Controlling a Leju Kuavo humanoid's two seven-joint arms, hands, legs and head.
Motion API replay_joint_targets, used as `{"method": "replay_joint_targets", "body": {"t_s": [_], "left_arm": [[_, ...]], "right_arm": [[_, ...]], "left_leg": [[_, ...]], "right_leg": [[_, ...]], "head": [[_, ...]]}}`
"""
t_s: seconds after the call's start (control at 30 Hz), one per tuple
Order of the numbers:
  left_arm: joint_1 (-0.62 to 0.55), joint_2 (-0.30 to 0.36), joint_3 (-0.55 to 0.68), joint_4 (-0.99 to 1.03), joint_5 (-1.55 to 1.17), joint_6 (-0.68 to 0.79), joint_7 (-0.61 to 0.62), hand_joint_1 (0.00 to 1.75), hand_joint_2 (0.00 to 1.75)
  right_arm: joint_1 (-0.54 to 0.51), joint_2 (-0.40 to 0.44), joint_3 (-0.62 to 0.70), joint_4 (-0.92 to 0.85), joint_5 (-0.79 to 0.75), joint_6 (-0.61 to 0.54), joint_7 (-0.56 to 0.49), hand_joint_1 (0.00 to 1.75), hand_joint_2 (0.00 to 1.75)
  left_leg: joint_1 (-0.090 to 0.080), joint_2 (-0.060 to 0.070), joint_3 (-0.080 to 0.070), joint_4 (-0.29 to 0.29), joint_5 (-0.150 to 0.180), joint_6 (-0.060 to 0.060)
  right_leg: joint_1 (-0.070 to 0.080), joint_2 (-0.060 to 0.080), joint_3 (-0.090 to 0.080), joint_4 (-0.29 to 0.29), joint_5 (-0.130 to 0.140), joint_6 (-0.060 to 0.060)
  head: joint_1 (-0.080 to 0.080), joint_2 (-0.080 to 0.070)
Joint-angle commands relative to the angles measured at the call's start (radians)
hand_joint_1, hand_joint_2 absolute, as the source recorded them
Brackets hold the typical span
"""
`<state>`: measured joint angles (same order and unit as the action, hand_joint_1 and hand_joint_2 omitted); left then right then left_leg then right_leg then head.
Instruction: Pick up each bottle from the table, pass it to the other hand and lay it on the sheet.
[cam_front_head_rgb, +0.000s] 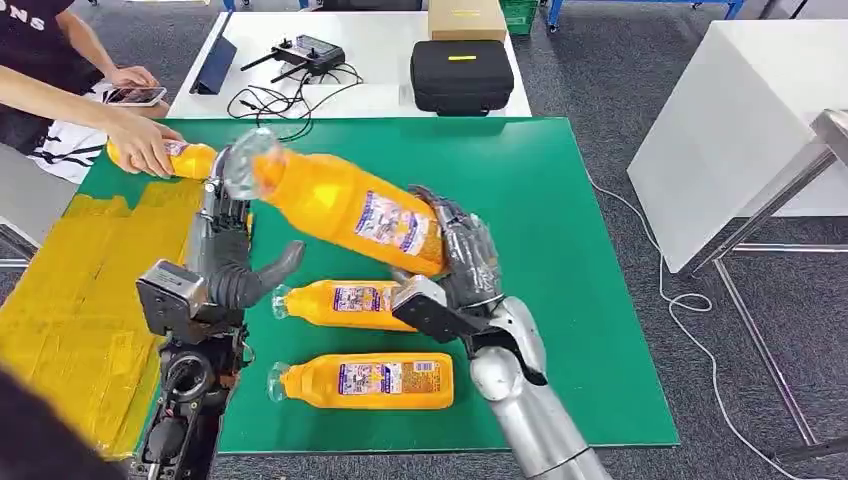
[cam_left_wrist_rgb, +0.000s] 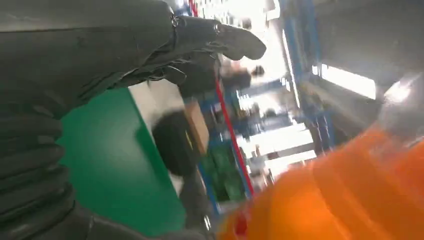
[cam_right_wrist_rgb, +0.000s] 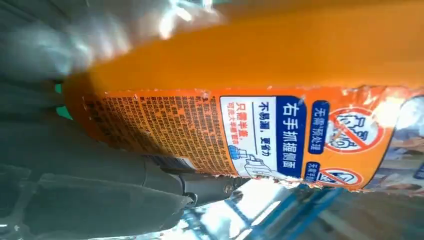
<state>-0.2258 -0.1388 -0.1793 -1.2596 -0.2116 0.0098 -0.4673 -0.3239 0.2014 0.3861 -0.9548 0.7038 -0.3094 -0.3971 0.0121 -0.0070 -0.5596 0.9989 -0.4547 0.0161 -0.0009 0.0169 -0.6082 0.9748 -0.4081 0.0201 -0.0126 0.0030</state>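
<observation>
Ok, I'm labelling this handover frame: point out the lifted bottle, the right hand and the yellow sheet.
Lifted bottle (cam_front_head_rgb: 345, 208): head view, on its orange body.
Right hand (cam_front_head_rgb: 462, 262): head view, on the dark fingers around the bottle's base.
Yellow sheet (cam_front_head_rgb: 75, 300): head view, on its bare middle.

Left wrist view's orange bottle blurred, possibly cut off.

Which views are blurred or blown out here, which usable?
Head view: sharp, evenly lit, usable. Left wrist view: motion-smeared; held bottle an orange blur, background lights blown out. Right wrist view: bottle label legible, glare and blur along its upper edge.
</observation>
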Motion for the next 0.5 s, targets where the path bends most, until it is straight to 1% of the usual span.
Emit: {"method": "replay_joint_targets", "body": {"t_s": [0.03, 0.07, 0.1, 0.13, 0.17, 0.2, 0.23, 0.27, 0.33, 0.4, 0.5], "left_arm": [[-0.054, 0.043, -0.022, 0.108, 0.066, -0.072, 0.006, 0.00, 1.75], [-0.054, 0.043, -0.022, 0.108, 0.066, -0.072, 0.006, 0.00, 1.75], [-0.058, 0.042, -0.025, 0.115, 0.082, -0.096, 0.012, 0.00, 1.75], [-0.063, 0.045, -0.029, 0.124, 0.126, -0.158, 0.024, 0.00, 1.75], [-0.068, 0.049, -0.031, 0.136, 0.167, -0.218, 0.025, 0.00, 1.75], [-0.070, 0.051, -0.025, 0.144, 0.186, -0.244, 0.025, 0.00, 1.75], [-0.071, 0.051, -0.021, 0.149, 0.193, -0.256, 0.024, 0.00, 1.75], [-0.069, 0.052, -0.016, 0.152, 0.204, -0.274, 0.024, 0.00, 1.75], [-0.065, 0.056, -0.015, 0.148, 0.206, -0.289, 0.025, 0.00, 1.75], [-0.060, 0.058, -0.013, 0.143, 0.200, -0.293, 0.027, 0.00, 1.75], [-0.049, 0.055, -0.007, 0.131, 0.199, -0.293, 0.029, 0.00, 1.75]], "right_arm": [[-0.093, 0.001, 0.146, 0.090, 0.013, -0.031, 0.009, 1.75, 1.75], [-0.093, 0.001, 0.146, 0.090, 0.013, -0.031, 0.009, 1.75, 1.75], [-0.093, -0.004, 0.156, 0.090, 0.018, -0.038, 0.011, 1.75, 1.75], [-0.095, -0.005, 0.167, 0.093, 0.025, -0.044, 0.016, 1.75, 1.75], [-0.097, -0.002, 0.175, 0.099, 0.025, -0.043, 0.018, 1.75, 1.75], [-0.099, 0.000, 0.181, 0.101, 0.028, -0.046, 0.019, 1.75, 1.75], [-0.100, 0.002, 0.186, 0.104, 0.033, -0.050, 0.022, 1.75, 1.75], [-0.102, 0.004, 0.191, 0.107, 0.034, -0.049, 0.025, 1.75, 1.75], [-0.107, 0.006, 0.194, 0.109, 0.034, -0.047, 0.028, 1.75, 1.75], [-0.114, 0.006, 0.196, 0.110, 0.035, -0.043, 0.031, 1.75, 1.75], [-0.121, 0.006, 0.196, 0.119, 0.034, -0.039, 0.036, 1.75, 1.75]], "left_leg": [[0.000, 0.002, 0.006, -0.002, -0.001, 0.000], [0.000, 0.000, 0.003, -0.001, 0.000, 0.000], [0.000, 0.000, 0.005, -0.002, -0.001, 0.000], [-0.001, -0.001, 0.003, -0.001, -0.001, 0.000], [-0.001, -0.001, 0.006, -0.002, -0.002, 0.000], [-0.001, 0.000, 0.004, -0.001, -0.001, 0.000], [-0.001, 0.000, 0.005, -0.001, -0.001, 0.000], [-0.001, 0.000, 0.003, -0.001, -0.001, 0.000], [-0.001, 0.000, 0.007, -0.002, -0.002, 0.000], [-0.001, 0.000, 0.003, -0.001, -0.001, 0.000], [0.000, 0.001, 0.004, -0.001, -0.001, 0.000]], "right_leg": [[0.000, 0.000, 0.005, -0.001, -0.001, 0.000], [0.000, -0.001, 0.002, -0.001, -0.001, 0.000], [0.000, -0.002, 0.005, -0.001, -0.001, 0.000], [0.000, -0.001, 0.003, -0.001, -0.001, 0.000], [0.000, -0.002, 0.006, -0.001, -0.002, 0.000], [0.000, -0.001, 0.003, -0.001, -0.001, 0.000], [0.000, -0.001, 0.005, -0.001, -0.001, 0.000], [0.000, -0.001, 0.003, -0.001, -0.001, 0.000], [0.000, -0.002, 0.007, -0.001, -0.002, 0.000], [0.000, 0.000, 0.002, -0.001, -0.001, 0.000], [0.000, 0.000, 0.004, -0.001, -0.001, 0.000]], "head": [[0.000, 0.000], [0.000, 0.000], [0.000, 0.000], [0.000, 0.000], [0.000, 0.000], [0.000, 0.000], [0.000, 0.000], [0.000, 0.000], [0.000, 0.000], [0.000, 0.000], [0.000, 0.000]]}}
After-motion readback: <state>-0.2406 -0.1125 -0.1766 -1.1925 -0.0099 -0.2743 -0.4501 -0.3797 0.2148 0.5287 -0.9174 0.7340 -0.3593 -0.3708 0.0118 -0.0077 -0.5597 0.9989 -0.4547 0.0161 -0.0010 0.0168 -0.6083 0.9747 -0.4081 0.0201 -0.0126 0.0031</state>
